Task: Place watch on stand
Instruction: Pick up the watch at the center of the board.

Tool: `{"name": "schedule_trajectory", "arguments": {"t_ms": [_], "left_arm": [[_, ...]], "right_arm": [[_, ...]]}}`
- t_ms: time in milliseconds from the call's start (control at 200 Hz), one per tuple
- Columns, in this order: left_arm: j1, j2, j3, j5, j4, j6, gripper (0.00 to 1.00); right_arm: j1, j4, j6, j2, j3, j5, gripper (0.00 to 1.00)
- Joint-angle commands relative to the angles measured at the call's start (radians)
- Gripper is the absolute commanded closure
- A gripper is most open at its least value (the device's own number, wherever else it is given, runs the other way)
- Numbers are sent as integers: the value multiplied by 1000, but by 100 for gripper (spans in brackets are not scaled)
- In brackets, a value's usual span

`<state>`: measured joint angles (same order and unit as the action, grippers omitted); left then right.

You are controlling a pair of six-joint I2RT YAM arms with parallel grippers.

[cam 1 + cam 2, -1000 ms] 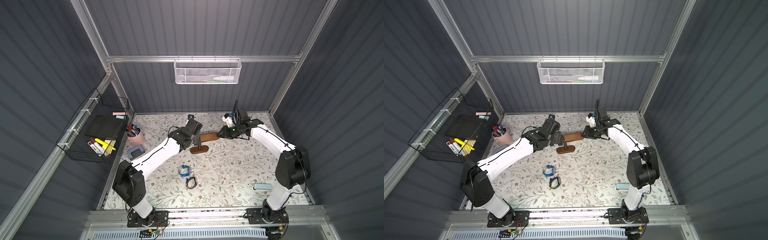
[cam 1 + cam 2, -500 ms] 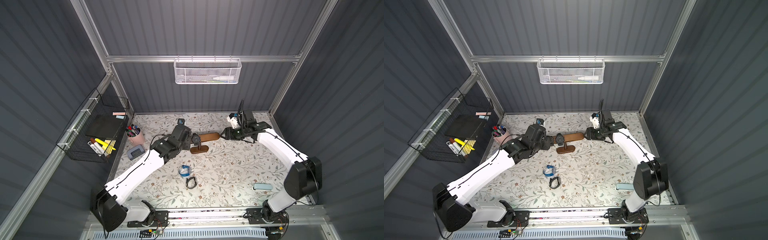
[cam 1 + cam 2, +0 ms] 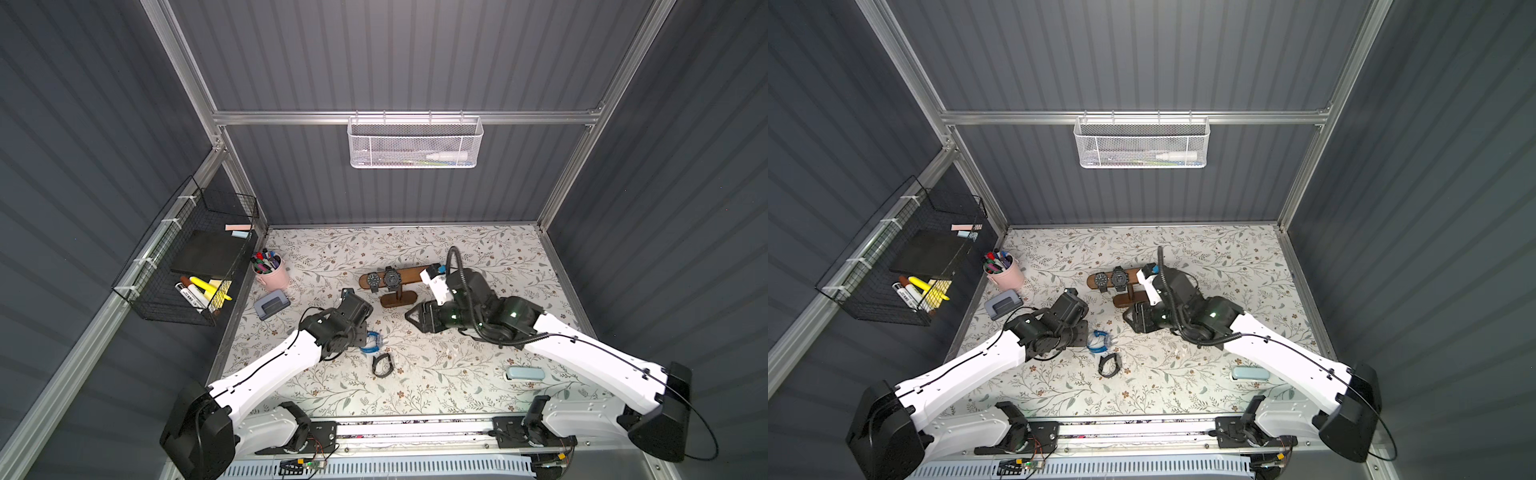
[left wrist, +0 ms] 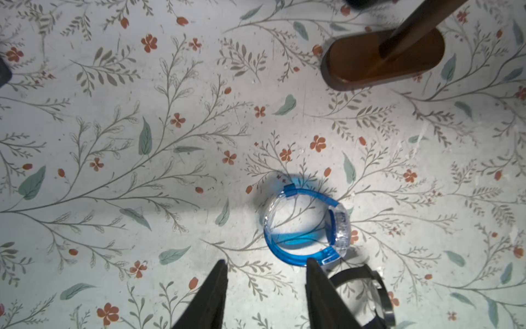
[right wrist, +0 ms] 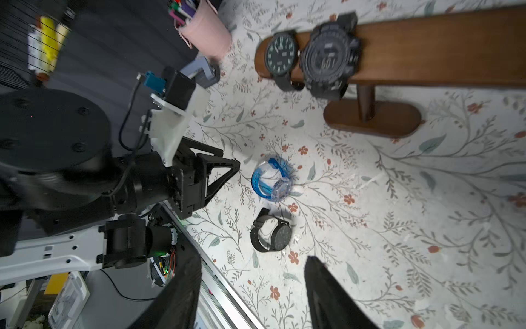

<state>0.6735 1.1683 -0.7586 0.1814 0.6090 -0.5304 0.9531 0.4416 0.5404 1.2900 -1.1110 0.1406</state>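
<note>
Nearest, a black watch (image 5: 271, 235) lies on the floral counter (image 4: 142, 171), just beside a translucent blue watch (image 4: 306, 225). The left tool (image 4: 266, 260) hovers at the blue strap, jaws parted and empty. The right tool (image 5: 253, 257) is likewise parted and holds nothing. Beyond, the stand (image 5: 441, 45) is upright and carries an analogue watch (image 5: 280, 54) and a digital watch (image 5: 330, 58). Risk: a closing finger may nudge the black watch, or pinch one strap side so the loop slips. No brand is legible, and the digital figures are blurred.
</note>
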Motion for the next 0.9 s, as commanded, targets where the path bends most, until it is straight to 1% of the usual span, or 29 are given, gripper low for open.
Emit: {"name": "schedule_trajectory", "arguments": {"t_ms": [0, 115, 165, 280, 405, 480, 565, 625, 690, 895], "left_arm": [[6, -19, 84, -34, -127, -46, 56], [8, -50, 166, -10, -235, -61, 57], [8, -57, 181, -10, -266, -55, 57], [6, -58, 188, 15, -280, -48, 57], [8, -54, 203, -2, -325, -16, 57], [7, -23, 200, -3, -322, -28, 57], [8, 19, 196, 34, -315, -21, 57], [7, 33, 207, 29, -320, -22, 57], [6, 42, 229, -10, -319, -33, 57], [6, 107, 240, -9, -383, -32, 59]], "right_arm": [[68, -74, 99, 80, -7, -73, 39], [119, -112, 111, 143, -24, -101, 40], [132, -132, 119, 156, -16, -101, 40], [145, -206, 119, 169, 30, -101, 40], [148, -245, 107, 170, 73, -116, 40], [148, -239, 117, 174, 91, -137, 40], [151, -290, 141, 169, 140, -119, 40], [153, -321, 155, 162, 168, -107, 40], [152, -321, 155, 155, 174, -107, 40], [153, -240, 110, 154, 123, -106, 40]]}}
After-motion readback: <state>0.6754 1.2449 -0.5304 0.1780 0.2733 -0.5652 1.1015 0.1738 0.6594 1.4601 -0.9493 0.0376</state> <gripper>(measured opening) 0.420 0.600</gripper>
